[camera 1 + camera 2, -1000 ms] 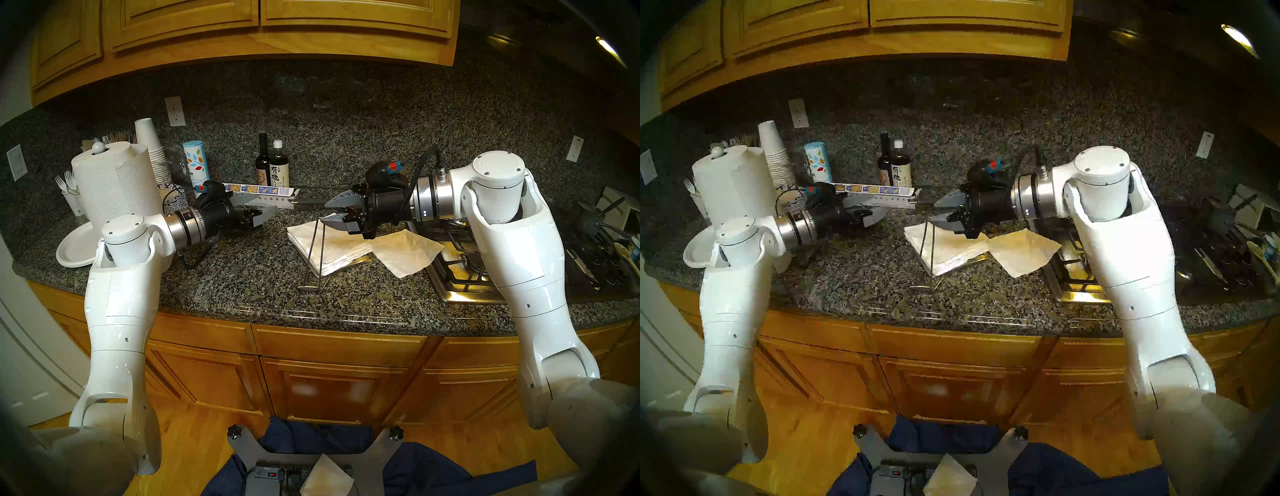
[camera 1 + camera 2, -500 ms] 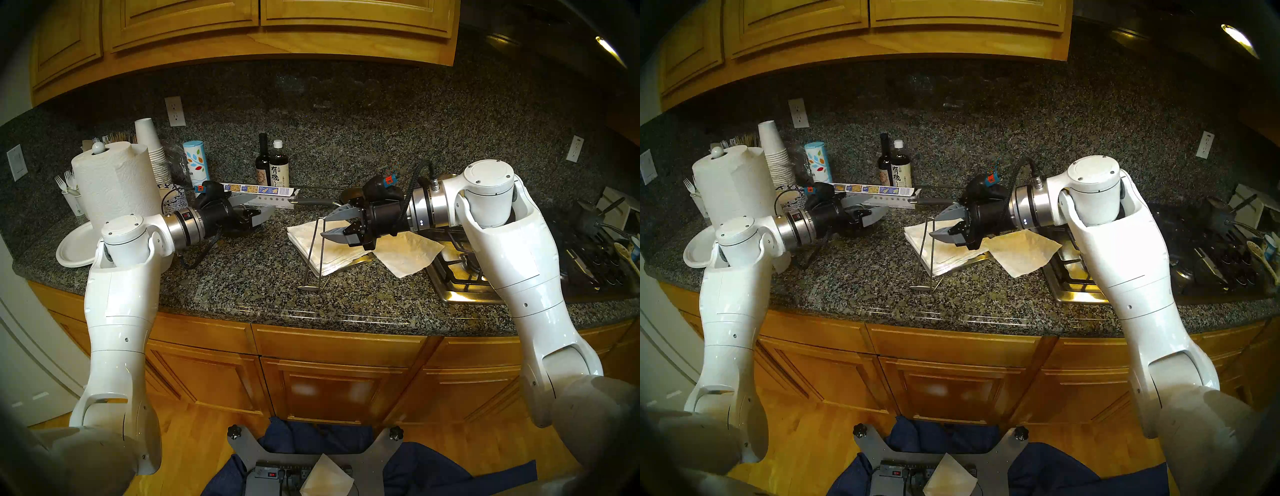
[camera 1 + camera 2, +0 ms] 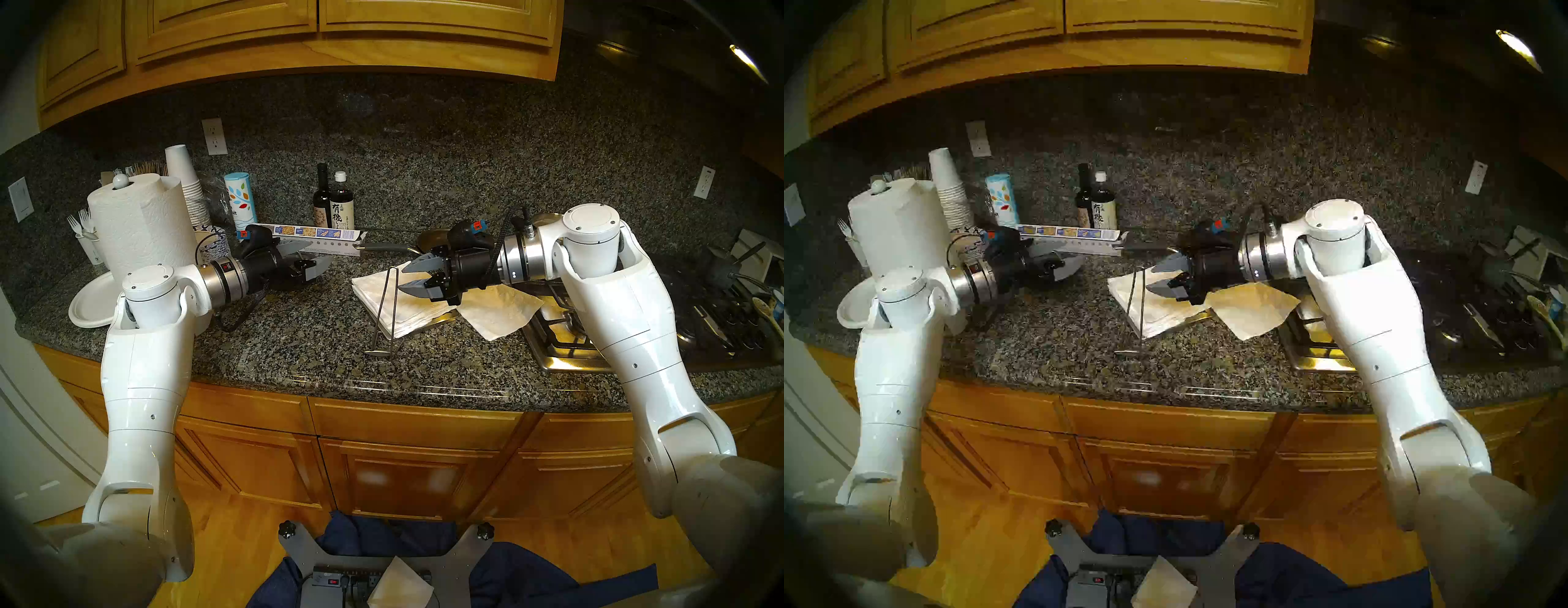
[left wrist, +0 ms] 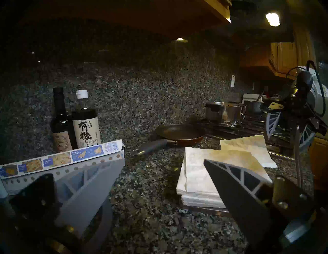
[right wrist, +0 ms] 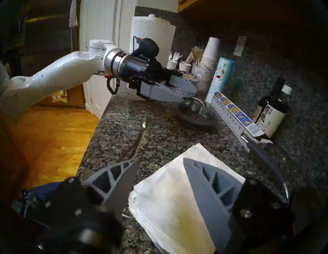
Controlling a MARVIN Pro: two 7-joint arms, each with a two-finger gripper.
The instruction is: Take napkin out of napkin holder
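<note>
A single white napkin (image 3: 505,314) (image 3: 1250,312) (image 4: 248,145) lies flat on the counter, right of a thick white napkin stack (image 3: 382,293) (image 5: 170,191). The stack rests in the napkin holder (image 3: 447,316), a flat metal tray whose wire arm (image 3: 388,310) (image 4: 297,150) stands raised at the stack's front left. My right gripper (image 3: 403,278) (image 3: 1152,278) (image 5: 160,159) hovers open and empty over the stack, its tips just right of the wire's top. Further left, my left gripper (image 3: 324,253) (image 4: 163,158) (image 5: 190,92) is open and empty, low over the counter.
A paper towel roll (image 3: 142,225), stacked cups (image 3: 186,187) and white plates (image 3: 91,305) crowd the left. Two dark bottles (image 3: 335,204), a long box (image 3: 314,235) and a pan (image 3: 432,240) line the back. The stove (image 3: 564,335) borders the napkin on the right.
My right gripper came down a little, edged right off the wire arm's top, and its fingers spread slightly. The left gripper drew back a touch to the left. Napkins and wire arm stayed put.
</note>
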